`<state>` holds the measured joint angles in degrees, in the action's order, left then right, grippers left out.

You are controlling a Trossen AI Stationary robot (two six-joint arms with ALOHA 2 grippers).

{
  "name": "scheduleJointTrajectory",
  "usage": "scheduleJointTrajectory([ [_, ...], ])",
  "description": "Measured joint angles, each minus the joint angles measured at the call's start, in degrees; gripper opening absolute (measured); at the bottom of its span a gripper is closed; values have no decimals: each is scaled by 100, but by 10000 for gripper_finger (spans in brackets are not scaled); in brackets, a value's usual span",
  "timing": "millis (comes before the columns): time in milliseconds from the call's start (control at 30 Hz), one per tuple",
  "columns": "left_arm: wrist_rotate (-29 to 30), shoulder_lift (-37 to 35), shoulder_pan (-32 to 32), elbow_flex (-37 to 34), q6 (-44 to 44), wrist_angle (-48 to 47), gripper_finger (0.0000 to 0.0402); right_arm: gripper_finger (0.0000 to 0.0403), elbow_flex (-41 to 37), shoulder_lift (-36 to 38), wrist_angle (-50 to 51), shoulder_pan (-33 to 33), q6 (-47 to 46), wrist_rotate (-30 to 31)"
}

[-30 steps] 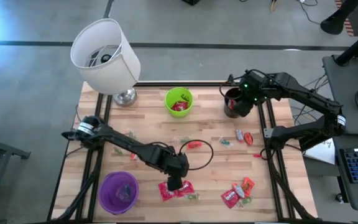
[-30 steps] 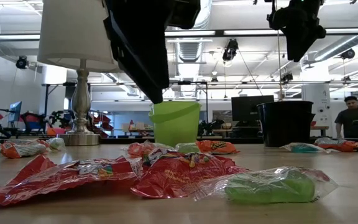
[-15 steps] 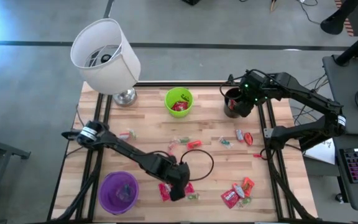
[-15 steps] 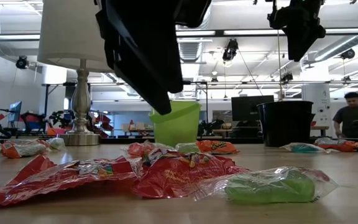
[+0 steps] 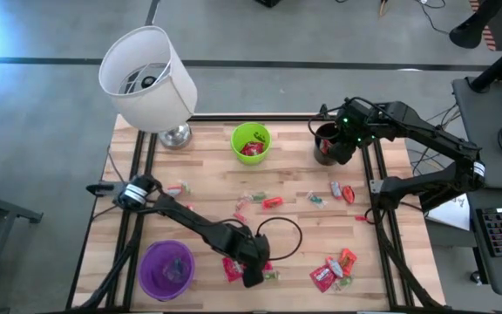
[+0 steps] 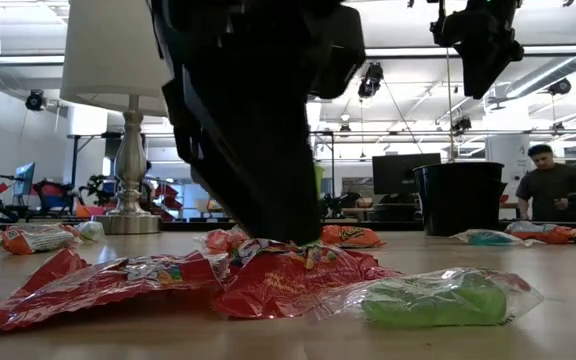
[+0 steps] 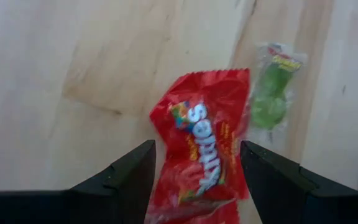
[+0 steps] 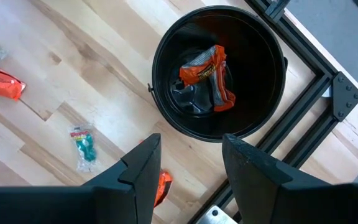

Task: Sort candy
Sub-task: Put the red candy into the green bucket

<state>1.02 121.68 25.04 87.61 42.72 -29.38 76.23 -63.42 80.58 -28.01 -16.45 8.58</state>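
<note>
wooden table: red skittles packet lies lengthwise between open left gripper fingers.

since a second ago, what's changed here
The left gripper has dropped toward the table's near edge, open over the red packet. Nothing gripped or released. The right gripper stays open above the black cup; the candy hasn't shifted.
</note>
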Motion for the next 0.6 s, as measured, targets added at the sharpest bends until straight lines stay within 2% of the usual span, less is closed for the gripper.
scheduleJointTrajectory([
  [200,15,192,-5,13,110,39,216,164,-2,0,4,0,0,0],
  [333,261,244,-14,26,229,25,207,164,-2,2,11,0,0,-2],
  [433,301,248,-45,26,238,0,183,164,-4,4,13,0,5,-2],
  [600,393,282,-57,20,238,-35,121,164,-4,4,13,0,22,-2],
])
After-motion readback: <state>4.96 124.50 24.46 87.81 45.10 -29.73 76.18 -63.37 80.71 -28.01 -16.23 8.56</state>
